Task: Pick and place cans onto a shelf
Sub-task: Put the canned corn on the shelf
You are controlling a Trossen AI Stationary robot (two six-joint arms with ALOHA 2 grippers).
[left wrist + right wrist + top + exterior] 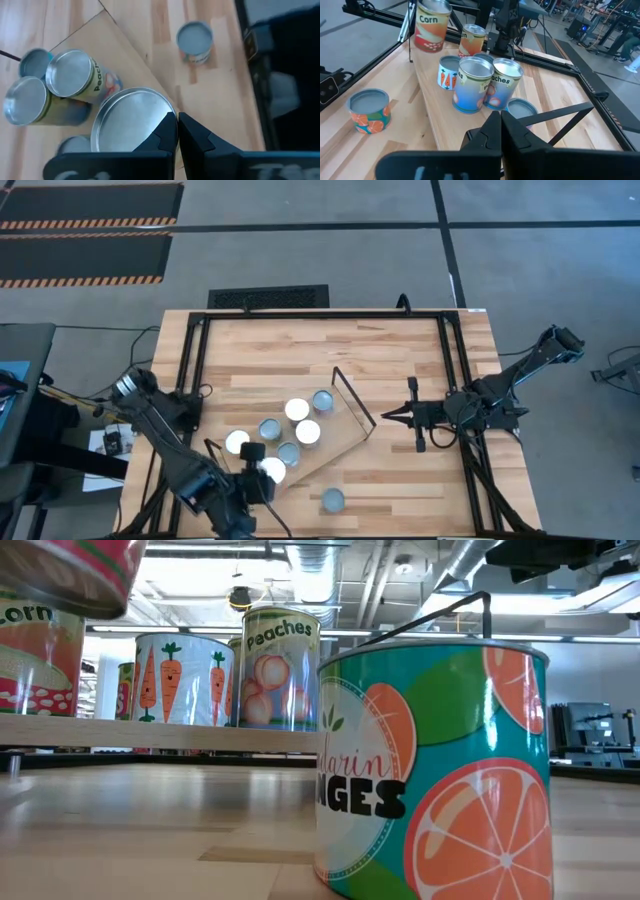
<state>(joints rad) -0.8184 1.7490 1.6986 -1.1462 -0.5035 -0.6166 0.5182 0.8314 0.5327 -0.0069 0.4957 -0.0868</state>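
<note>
While pinched shut and empty, left tool (177,122) hovers over cans (297,410) clustered on shelf (342,432). Mandarin oranges can (332,500) sits off-shelf on counter (400,350); likely next pick, needs opening. Right tool (388,417) shut, waiting beside shelf.

Lab — ceiling ducts (470,570), hazard-striped floor mats (85,225).

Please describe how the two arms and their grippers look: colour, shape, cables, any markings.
Both arms are dark, almost black, built from slim jointed segments. The left gripper and the right gripper each end in two black, wedge-shaped fingers narrowing to a point. In the high view, thin dark cables run beside the left arm. Faint pale lettering shows on each gripper body, but is unreadable.
</note>
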